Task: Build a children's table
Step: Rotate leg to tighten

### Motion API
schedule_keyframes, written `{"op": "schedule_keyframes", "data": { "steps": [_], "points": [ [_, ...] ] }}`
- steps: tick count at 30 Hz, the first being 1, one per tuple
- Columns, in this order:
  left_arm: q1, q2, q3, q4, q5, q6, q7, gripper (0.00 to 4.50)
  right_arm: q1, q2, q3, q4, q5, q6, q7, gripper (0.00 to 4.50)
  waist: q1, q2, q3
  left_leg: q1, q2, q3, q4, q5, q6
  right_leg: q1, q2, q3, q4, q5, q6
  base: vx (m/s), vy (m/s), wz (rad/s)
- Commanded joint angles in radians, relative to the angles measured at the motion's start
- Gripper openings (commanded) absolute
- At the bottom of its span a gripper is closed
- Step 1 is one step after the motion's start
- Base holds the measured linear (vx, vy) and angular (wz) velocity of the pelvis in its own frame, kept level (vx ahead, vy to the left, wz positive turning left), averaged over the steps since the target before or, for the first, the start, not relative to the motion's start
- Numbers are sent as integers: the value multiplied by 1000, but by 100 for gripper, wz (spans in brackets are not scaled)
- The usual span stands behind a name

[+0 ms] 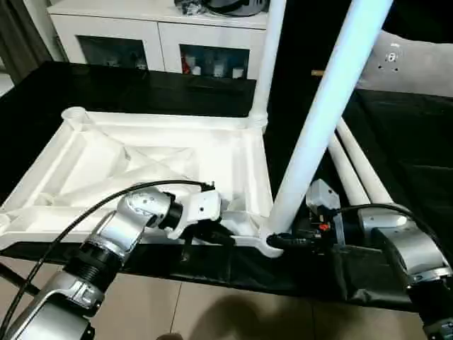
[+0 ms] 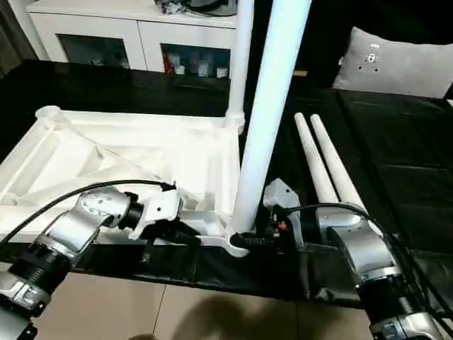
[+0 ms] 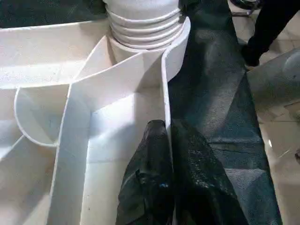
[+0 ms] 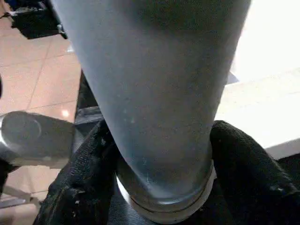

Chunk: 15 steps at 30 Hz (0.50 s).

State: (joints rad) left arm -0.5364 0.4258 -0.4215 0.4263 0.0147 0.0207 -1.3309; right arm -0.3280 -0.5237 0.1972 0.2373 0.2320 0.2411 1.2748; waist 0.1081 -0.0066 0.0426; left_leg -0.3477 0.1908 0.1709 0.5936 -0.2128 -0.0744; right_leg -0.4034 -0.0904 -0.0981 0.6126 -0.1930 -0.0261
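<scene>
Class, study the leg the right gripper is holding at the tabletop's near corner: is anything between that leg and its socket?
Nothing visible: the leg stands upright with its base at the near corner socket of the tabletop, the right gripper clamped around it.

Black-covered work table (image 1: 141, 88) over beige tile floor (image 1: 212, 312). White cabinet (image 1: 156, 28) with glass doors behind, small items inside. Grey cushion (image 2: 396, 64) at far right.

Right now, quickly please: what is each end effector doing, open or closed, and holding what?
Left end effector: closed on the tabletop's side wall.
Right end effector: closed around the base of the upright leg.
</scene>
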Motion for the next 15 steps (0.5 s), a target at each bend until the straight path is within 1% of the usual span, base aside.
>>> {"op": "schedule_keyframes", "data": {
  "steps": [1,5,6,7,8,9,10,11,12,13,14,15],
  "points": [
    [7,0,-42,-3,12,-7,-37,0,12,-1,4,-18,12,22,13,270,-1,-8,-59,-4,43,-5,-64,-86,80,65,-64,58,-64,-123,-218,0,0,0],
    [20,-20,-21,-22,-7,27,6,0,30,22,-6,-50,54,72,-15,261,2,-6,-60,-4,44,-5,-64,-83,73,65,-64,59,-63,-122,-213,0,0,0],
    [23,-35,-8,-35,-17,76,33,0,26,52,-24,-53,70,106,-63,261,0,-6,-60,-5,44,-6,-64,-78,72,65,-63,58,-62,-113,-216,0,0,0],
    [25,-40,-3,-41,-21,95,43,0,24,65,-31,-54,73,119,-86,261,-2,-6,-59,-4,44,-6,-65,-81,70,64,-63,58,-63,-116,-218,0,0,0],
    [27,-59,10,-56,-26,144,76,0,19,104,-42,-55,59,149,-169,261,-3,-5,-58,-4,44,-6,-66,-86,63,63,-63,58,-64,-127,-217,0,0,0],
    [27,-59,10,-56,-26,144,76,0,19,104,-42,-55,59,149,-169,261,-5,-7,-55,-5,40,-7,-68,-105,53,63,-64,57,-70,-175,-206,0,0,0],
    [27,-73,17,-62,-23,174,104,0,13,123,-48,-48,45,162,-214,260,-10,-7,-54,-4,38,-7,-69,-123,39,64,-66,56,-78,-235,-183,0,0,0],
    [19,-124,41,-62,-16,229,196,0,-12,184,-74,-5,7,174,-355,258,-13,-4,-53,-3,39,-8,-71,-127,29,63,-66,57,-78,-252,-178,0,0,0],
    [13,-151,52,-57,-11,247,244,0,-22,207,-81,12,-12,174,-412,256,-23,-5,-51,-4,38,-8,-72,-144,12,58,-64,55,-83,-296,-167,0,0,0],
    [5,-176,61,-48,-3,256,292,0,-28,225,-85,21,-30,174,-457,256,-28,-8,-51,-8,35,-12,-74,-155,1,65,-64,51,-89,-348,-141,0,0,0],
    [-3,-202,71,-37,4,268,340,0,-33,244,-91,27,-42,184,-500,256,-29,-7,-52,-6,34,-12,-74,-155,-1,64,-64,51,-91,-358,-132,0,0,0],
    [-8,-222,78,-29,6,279,373,0,-37,259,-99,31,-47,197,-533,256,-35,-6,-51,-4,33,-10,-73,-159,3,59,-62,54,-95,-355,-128,0,0,0]
  ]
}}
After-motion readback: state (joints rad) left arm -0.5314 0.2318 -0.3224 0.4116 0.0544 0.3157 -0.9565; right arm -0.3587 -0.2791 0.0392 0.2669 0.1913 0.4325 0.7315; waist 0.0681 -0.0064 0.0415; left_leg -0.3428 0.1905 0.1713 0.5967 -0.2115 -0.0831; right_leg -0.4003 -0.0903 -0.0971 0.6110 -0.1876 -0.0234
